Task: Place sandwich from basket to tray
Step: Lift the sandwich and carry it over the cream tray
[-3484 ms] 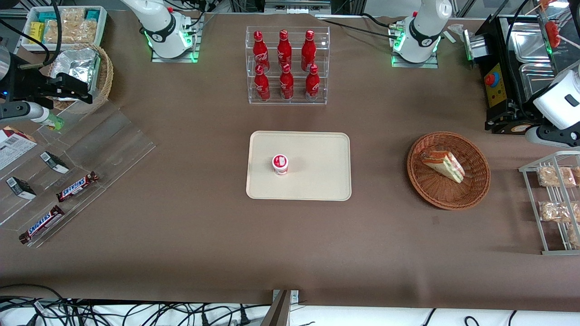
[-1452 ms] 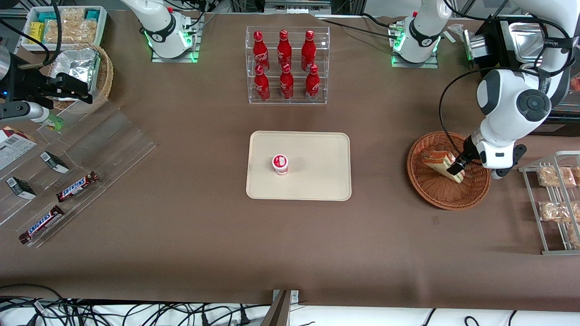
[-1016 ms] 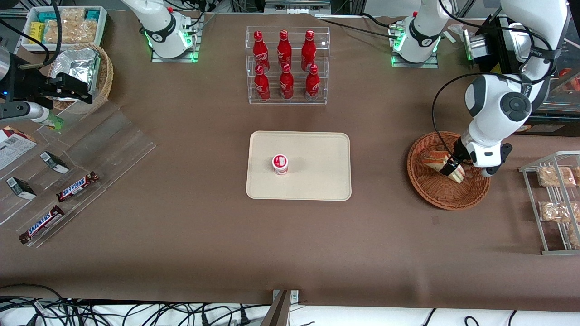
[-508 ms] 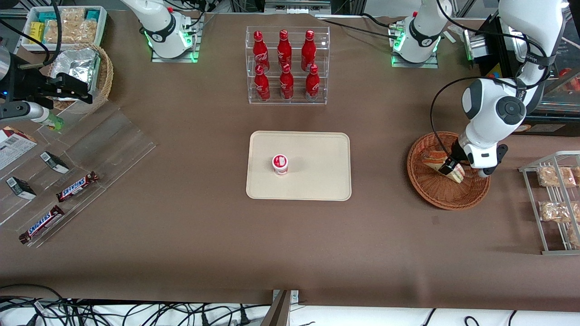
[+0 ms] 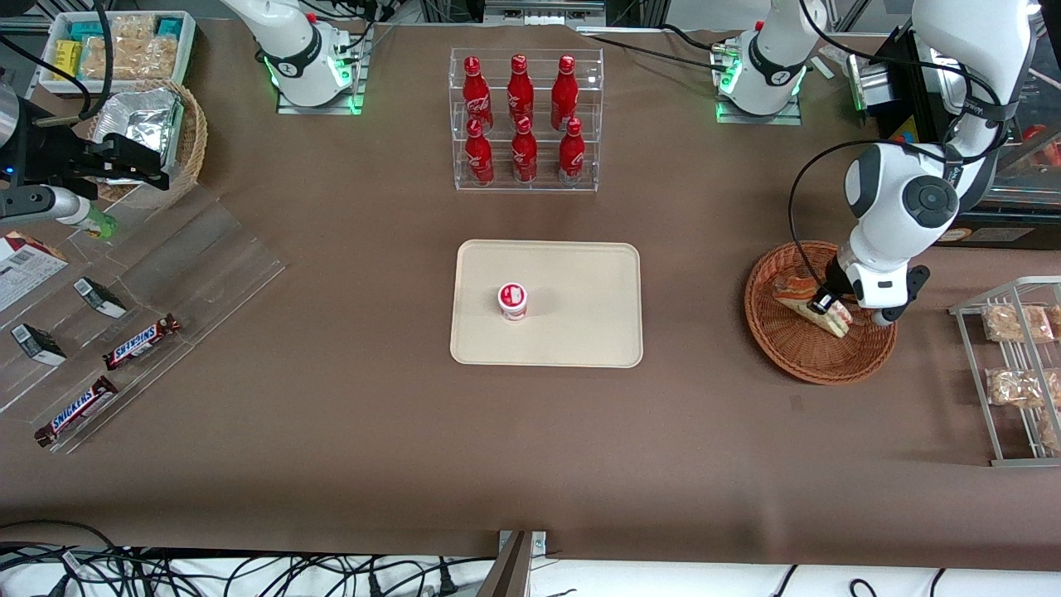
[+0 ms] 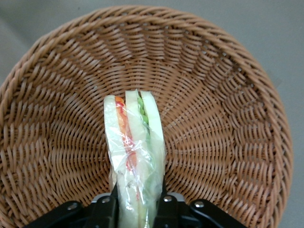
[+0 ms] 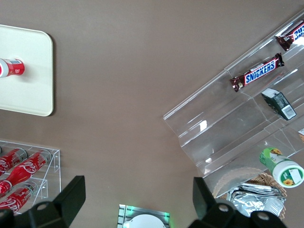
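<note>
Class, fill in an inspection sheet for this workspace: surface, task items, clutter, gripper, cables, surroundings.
Surface: brown table cover.
Sandwich: wrapped wedge in the basket, clamped by the gripper.
Tray: cream, flat, mid-table; a small red-and-white cup stands on it.
Clutter: bottle rack farther from the front camera than the tray; Snickers bars on a clear stand toward the parked arm's end; bagged snacks on a wire rack toward the working arm's end.
Gripper: in the basket, shut on the sandwich.
Cables: black tangle along the near table edge.
Surroundings: metal trays past the working arm's end.
</note>
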